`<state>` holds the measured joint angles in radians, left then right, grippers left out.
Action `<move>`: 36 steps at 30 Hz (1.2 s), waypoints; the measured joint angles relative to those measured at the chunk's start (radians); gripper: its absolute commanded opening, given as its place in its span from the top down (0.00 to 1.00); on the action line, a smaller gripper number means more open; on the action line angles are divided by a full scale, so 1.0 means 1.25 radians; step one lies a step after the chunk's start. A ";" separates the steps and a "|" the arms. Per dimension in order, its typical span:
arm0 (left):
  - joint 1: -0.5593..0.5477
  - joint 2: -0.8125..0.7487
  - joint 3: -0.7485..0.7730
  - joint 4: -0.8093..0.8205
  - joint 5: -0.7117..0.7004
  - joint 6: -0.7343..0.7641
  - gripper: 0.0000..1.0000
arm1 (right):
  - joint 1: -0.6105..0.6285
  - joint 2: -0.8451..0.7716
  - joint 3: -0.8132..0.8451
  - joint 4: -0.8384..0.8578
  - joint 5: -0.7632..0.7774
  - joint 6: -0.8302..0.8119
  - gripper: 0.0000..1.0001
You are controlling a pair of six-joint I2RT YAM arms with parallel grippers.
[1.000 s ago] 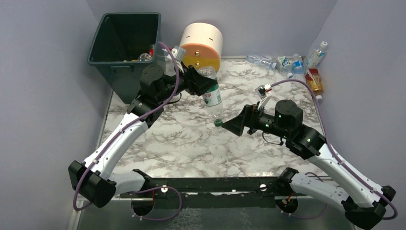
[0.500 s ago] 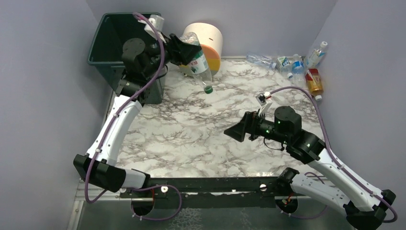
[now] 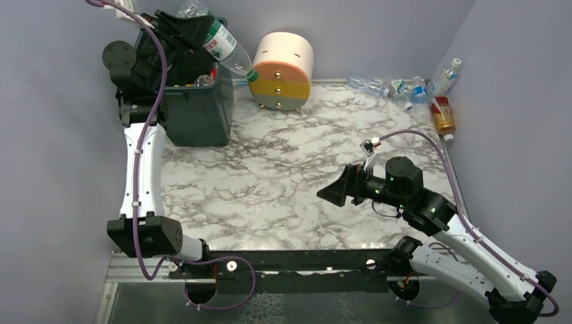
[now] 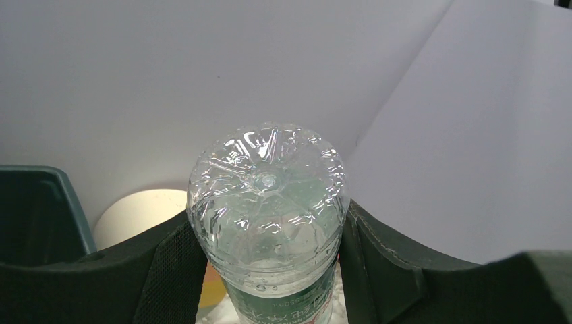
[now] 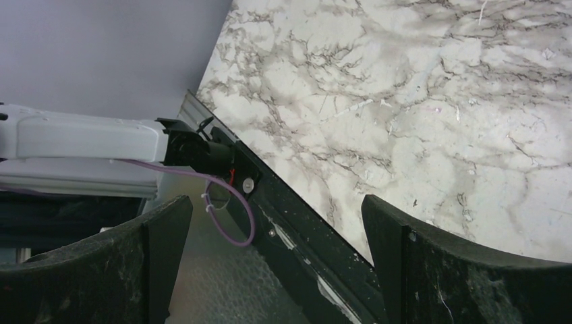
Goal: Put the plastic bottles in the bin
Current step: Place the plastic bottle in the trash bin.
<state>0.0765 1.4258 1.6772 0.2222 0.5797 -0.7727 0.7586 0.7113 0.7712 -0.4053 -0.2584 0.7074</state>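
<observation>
My left gripper [image 3: 195, 27] is shut on a clear bottle with a green label and green cap [image 3: 226, 48], held high over the right rim of the dark green bin [image 3: 195, 125], its cap pointing down toward the table. In the left wrist view the bottle's base [image 4: 268, 202] fills the space between my fingers [image 4: 168, 270]. A few bottles lie inside the bin [image 3: 206, 77]. Several more bottles [image 3: 411, 89] lie at the far right corner. My right gripper [image 3: 330, 194] is open and empty above the table's middle; the wrist view shows the marble table [image 5: 418, 101], the black base rail and part of my left arm between its fingers [image 5: 398, 263].
A round cream, yellow and grey drawer unit [image 3: 283, 71] stands right of the bin at the back. Purple walls close in the table on three sides. The black base rail [image 3: 290, 260] runs along the near edge.
My left arm has lifted the green-label bottle from the table's middle up and left to above the bin's rim. My right gripper has drawn back slightly toward the near edge.
</observation>
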 measured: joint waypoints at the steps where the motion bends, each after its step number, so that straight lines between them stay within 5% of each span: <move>1: 0.015 0.000 0.000 0.015 0.001 -0.014 0.42 | 0.000 -0.003 -0.006 0.000 -0.001 0.003 0.01; 18: 0.243 -0.079 -0.123 0.152 -0.084 -0.061 0.40 | 0.000 -0.020 -0.066 0.012 -0.044 0.033 0.01; 36: 0.273 -0.043 -0.204 0.157 -0.137 -0.025 0.40 | 0.000 -0.001 -0.075 0.023 -0.071 0.041 0.01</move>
<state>0.4183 1.3724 1.4220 0.4187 0.4088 -0.8040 0.7586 0.7097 0.6773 -0.3763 -0.3477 0.7586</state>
